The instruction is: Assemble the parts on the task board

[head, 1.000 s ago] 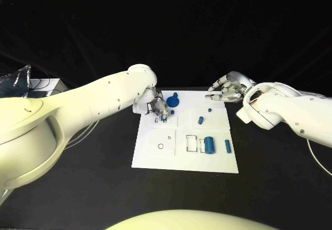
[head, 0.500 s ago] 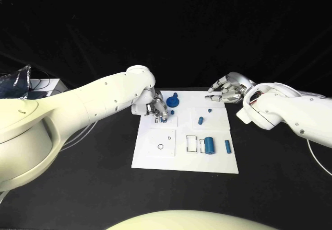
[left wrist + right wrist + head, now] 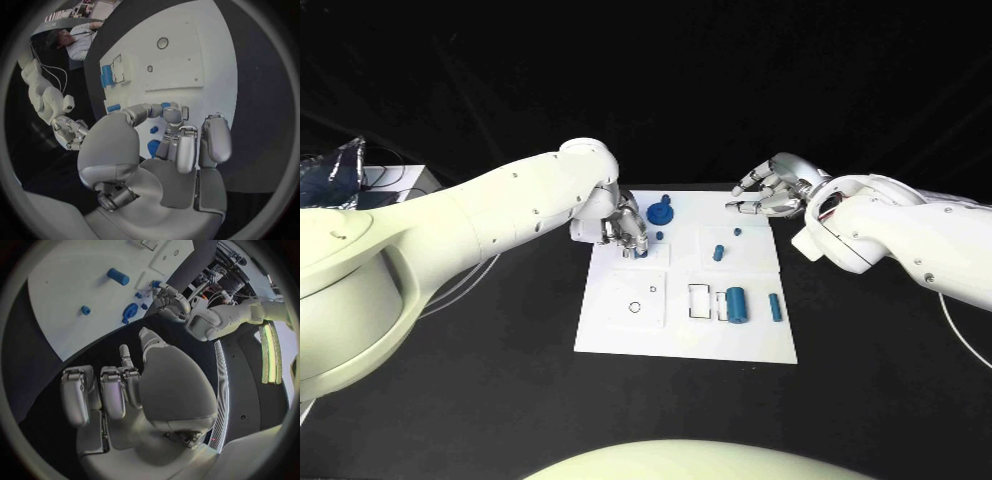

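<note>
Assembly looks barely begun, to judge from the loose pieces lying about the board (image 3: pixel 687 335). Left hand (image 3: pixel 629 232) is down at the board's far left corner, its fingers drawn together over a small blue part (image 3: pixel 643 238); in the left wrist view the fingertips (image 3: pixel 172 114) close on a bit of blue, so I take it as pinched, though whether it is seated in a hole or only being lifted I cannot tell. Right hand (image 3: pixel 770 190) hovers off the board's far right corner, holding nothing, its fingers loosely curled but apart. Still lying loose are a round knob (image 3: pixel 661 211) near the far edge, a peg (image 3: pixel 718 251) and a tiny stud (image 3: pixel 737 231) in the far right field, and a fat cylinder (image 3: pixel 736 301) with a slim pin (image 3: pixel 775 306) just beside it in the near right field. A rectangular slot (image 3: pixel 698 298) next to the cylinder and a round hole (image 3: pixel 635 305) in the near left field stand unfilled, so most of the fitting seems to remain. Board is a flat, matt white plate divided into raised square panels with outlined recesses; the parts look like smooth hard plastic, mostly cylindrical and likely to roll if nudged. Hands are polished silver metal with pale pads, and the table (image 3: pixel 473 380) is dull black.
</note>
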`<control>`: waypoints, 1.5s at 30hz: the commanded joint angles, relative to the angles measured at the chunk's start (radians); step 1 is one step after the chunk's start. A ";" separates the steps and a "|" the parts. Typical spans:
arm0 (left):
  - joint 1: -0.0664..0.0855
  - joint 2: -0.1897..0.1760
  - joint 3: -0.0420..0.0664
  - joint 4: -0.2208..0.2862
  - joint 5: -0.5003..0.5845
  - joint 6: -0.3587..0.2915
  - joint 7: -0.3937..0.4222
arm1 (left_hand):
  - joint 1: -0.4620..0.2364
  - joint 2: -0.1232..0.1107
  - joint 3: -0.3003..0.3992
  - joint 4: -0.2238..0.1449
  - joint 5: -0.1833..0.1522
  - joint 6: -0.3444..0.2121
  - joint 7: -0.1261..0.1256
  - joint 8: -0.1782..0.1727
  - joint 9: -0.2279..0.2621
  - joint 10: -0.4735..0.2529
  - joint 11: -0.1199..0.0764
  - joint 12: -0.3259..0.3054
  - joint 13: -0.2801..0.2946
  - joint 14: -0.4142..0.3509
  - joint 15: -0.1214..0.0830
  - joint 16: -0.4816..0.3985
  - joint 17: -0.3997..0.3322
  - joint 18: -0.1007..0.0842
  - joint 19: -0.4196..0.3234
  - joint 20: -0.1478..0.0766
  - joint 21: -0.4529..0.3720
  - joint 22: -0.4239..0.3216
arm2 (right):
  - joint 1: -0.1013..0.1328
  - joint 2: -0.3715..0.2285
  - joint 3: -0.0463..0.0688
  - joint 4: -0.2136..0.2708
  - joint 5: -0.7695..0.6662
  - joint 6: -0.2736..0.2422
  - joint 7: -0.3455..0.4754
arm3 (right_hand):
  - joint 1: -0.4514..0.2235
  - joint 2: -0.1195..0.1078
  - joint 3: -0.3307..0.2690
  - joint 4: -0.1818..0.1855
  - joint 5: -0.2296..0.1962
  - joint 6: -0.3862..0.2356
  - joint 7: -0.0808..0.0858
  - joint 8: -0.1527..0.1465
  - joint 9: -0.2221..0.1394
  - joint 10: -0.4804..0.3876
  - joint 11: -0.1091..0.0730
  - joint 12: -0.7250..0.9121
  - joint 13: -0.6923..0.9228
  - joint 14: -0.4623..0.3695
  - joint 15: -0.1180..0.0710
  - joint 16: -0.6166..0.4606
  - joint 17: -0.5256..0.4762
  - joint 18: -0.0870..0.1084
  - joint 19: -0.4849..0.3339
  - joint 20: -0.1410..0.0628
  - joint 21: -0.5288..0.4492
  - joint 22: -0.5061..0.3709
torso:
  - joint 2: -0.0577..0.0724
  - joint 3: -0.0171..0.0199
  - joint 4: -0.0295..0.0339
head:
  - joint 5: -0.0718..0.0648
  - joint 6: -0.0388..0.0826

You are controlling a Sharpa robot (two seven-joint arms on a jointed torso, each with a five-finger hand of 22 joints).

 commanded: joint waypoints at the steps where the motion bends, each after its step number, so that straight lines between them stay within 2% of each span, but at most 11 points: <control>1: 0.000 -0.005 0.001 0.006 0.031 0.005 0.020 | 0.022 0.019 0.106 -0.113 0.010 0.053 -0.041 0.003 0.000 0.003 -0.006 -0.004 -0.001 0.104 -0.009 0.003 0.263 -0.003 0.004 -0.002 0.003 0.000 | -0.002 0.000 0.000 0.008 -0.029 0.014 0.029 | 0.009 0.002 0.010 -0.001 0.006 -0.006 0.002 0.006 0.002 0.066 -0.001 -0.001 0.223 0.102 -0.005 0.003 0.254 -0.003 0.084 -0.003 -0.004 0.231 | 0.000 -0.0006 -0.0017 | 0.001 0.001; 7: 0.000 -0.032 0.005 0.025 0.088 -0.018 0.038 | 0.005 0.027 0.087 -0.098 -0.009 0.058 -0.044 0.003 0.001 0.011 -0.007 -0.009 -0.008 0.104 -0.010 0.003 0.263 -0.003 0.004 -0.002 0.002 0.000 | -0.007 -0.004 0.000 0.035 -0.087 0.005 0.066 | 0.047 0.001 0.040 -0.015 0.003 -0.008 0.004 0.003 0.003 0.070 -0.001 0.003 0.227 0.102 -0.005 0.004 0.256 -0.004 0.086 -0.003 0.000 0.235 | -0.001 0.0000 0.0011 | -0.003 0.003; 10: 0.000 -0.042 0.008 0.034 0.106 -0.027 0.043 | -0.006 0.038 0.050 -0.083 -0.040 0.061 -0.048 0.009 0.008 0.018 -0.010 -0.013 -0.016 0.104 -0.010 0.003 0.263 -0.003 0.003 -0.002 -0.001 -0.001 | -0.010 -0.005 0.000 0.047 -0.113 0.005 0.080 | 0.057 0.001 0.050 -0.019 0.001 -0.007 0.004 0.001 0.003 0.071 0.000 0.004 0.228 0.102 -0.005 0.003 0.255 -0.004 0.086 -0.003 0.000 0.235 | -0.002 -0.0007 0.0013 | -0.004 0.004; 13: -0.001 -0.054 0.011 0.045 0.129 -0.035 0.045 | -0.003 0.055 0.012 -0.073 -0.092 0.061 -0.054 0.019 0.018 0.026 -0.014 -0.015 -0.019 0.104 -0.014 0.003 0.263 -0.004 0.004 -0.004 -0.004 -0.001 | -0.014 -0.006 -0.001 0.064 -0.150 0.008 0.094 | 0.069 0.001 0.064 -0.024 0.001 -0.002 0.005 0.000 0.003 0.073 0.000 0.006 0.230 0.102 -0.005 0.003 0.254 -0.004 0.087 -0.004 0.002 0.236 | -0.002 -0.0018 0.0019 | -0.002 0.005; 16: -0.001 -0.062 0.013 0.051 0.145 -0.040 0.045 | 0.005 0.068 -0.008 -0.066 -0.183 0.062 -0.059 0.029 0.029 0.036 -0.019 -0.012 -0.015 0.104 -0.017 0.003 0.263 -0.005 0.008 -0.008 -0.004 0.002 | -0.017 -0.006 -0.002 0.078 -0.183 0.011 0.100 | 0.072 0.000 0.068 -0.025 0.001 0.000 0.004 0.000 0.003 0.073 0.000 0.006 0.230 0.102 -0.005 0.003 0.254 -0.004 0.087 -0.004 0.002 0.236 | -0.002 -0.0019 0.0021 | -0.001 0.007; 18: -0.001 -0.064 0.013 0.053 0.149 -0.041 0.046 | 0.008 0.071 -0.008 -0.065 -0.196 0.061 -0.060 0.031 0.030 0.038 -0.019 -0.011 -0.014 0.104 -0.018 0.003 0.263 -0.005 0.010 -0.008 -0.004 0.003 | -0.018 -0.005 -0.003 0.083 -0.195 0.013 0.101 | 0.072 0.000 0.069 -0.025 0.000 0.001 0.004 0.000 0.003 0.074 0.000 0.007 0.231 0.102 -0.005 0.003 0.254 -0.004 0.087 -0.004 0.002 0.236 | -0.001 -0.0013 0.0012 | 0.000 0.009; 20: -0.001 -0.066 0.014 0.054 0.153 -0.042 0.045 | 0.012 0.076 -0.012 -0.062 -0.247 0.061 -0.062 0.034 0.033 0.042 -0.020 -0.009 -0.013 0.104 -0.019 0.003 0.263 -0.006 0.012 -0.010 -0.003 0.006 | -0.020 -0.004 -0.004 0.086 -0.207 0.016 0.102 | 0.073 0.000 0.070 -0.026 0.000 0.002 0.004 0.001 0.003 0.074 0.000 0.007 0.231 0.102 -0.006 0.003 0.254 -0.004 0.087 -0.004 0.002 0.236 | -0.001 -0.0012 0.0010 | 0.001 0.010; 30: -0.001 -0.065 0.014 0.052 0.149 -0.052 0.041 | 0.015 0.077 -0.011 -0.063 -0.255 0.065 -0.064 0.037 0.036 0.048 -0.022 -0.002 -0.004 0.104 -0.019 0.003 0.263 -0.007 0.016 -0.010 -0.001 0.011 | -0.027 0.010 -0.007 0.089 -0.228 0.024 0.103 | 0.074 0.000 0.073 -0.026 0.000 0.005 0.004 0.001 0.004 0.075 -0.001 0.008 0.231 0.102 -0.006 0.003 0.254 -0.004 0.087 -0.004 0.003 0.236 | 0.001 0.0012 -0.0019 | 0.007 0.014; 33: -0.001 -0.071 0.014 0.060 0.146 -0.055 0.054 | 0.019 0.076 -0.008 -0.067 -0.254 0.066 -0.065 0.039 0.036 0.049 -0.023 -0.002 -0.006 0.104 -0.020 0.003 0.263 -0.007 0.017 -0.011 0.000 0.011 | -0.036 0.022 -0.008 0.086 -0.230 0.029 0.107 | 0.074 -0.001 0.074 -0.026 0.000 0.006 0.003 0.001 0.004 0.074 -0.001 0.007 0.231 0.102 -0.006 0.003 0.254 -0.003 0.086 -0.004 -0.001 0.234 | 0.001 0.0017 -0.0028 | 0.005 0.017; 40: -0.002 -0.089 0.015 0.083 0.154 -0.065 0.092 | 0.025 0.073 -0.001 -0.074 -0.249 0.067 -0.066 0.040 0.038 0.050 -0.024 -0.002 -0.005 0.104 -0.021 0.003 0.263 -0.008 0.018 -0.011 0.000 0.013 | -0.060 0.052 -0.013 0.074 -0.233 0.034 0.114 | 0.086 -0.007 0.098 -0.032 0.002 -0.002 0.001 -0.013 -0.002 0.075 -0.003 0.008 0.231 0.102 -0.010 0.003 0.253 -0.003 0.085 -0.007 -0.003 0.233 | 0.001 0.0025 0.0008 | 0.002 0.019; 45: -0.002 -0.091 0.014 0.077 0.157 -0.044 0.087 | 0.029 0.070 0.014 -0.079 -0.241 0.068 -0.065 0.041 0.038 0.050 -0.024 -0.004 -0.007 0.104 -0.021 0.003 0.263 -0.008 0.018 -0.012 0.000 0.013 | -0.073 0.069 -0.014 0.064 -0.245 0.032 0.110 | 0.089 -0.006 0.106 -0.034 0.002 -0.002 0.001 -0.016 -0.003 0.074 -0.004 0.007 0.230 0.102 -0.010 0.003 0.254 -0.003 0.084 -0.008 -0.004 0.232 | 0.001 0.0010 0.0010 | 0.002 0.022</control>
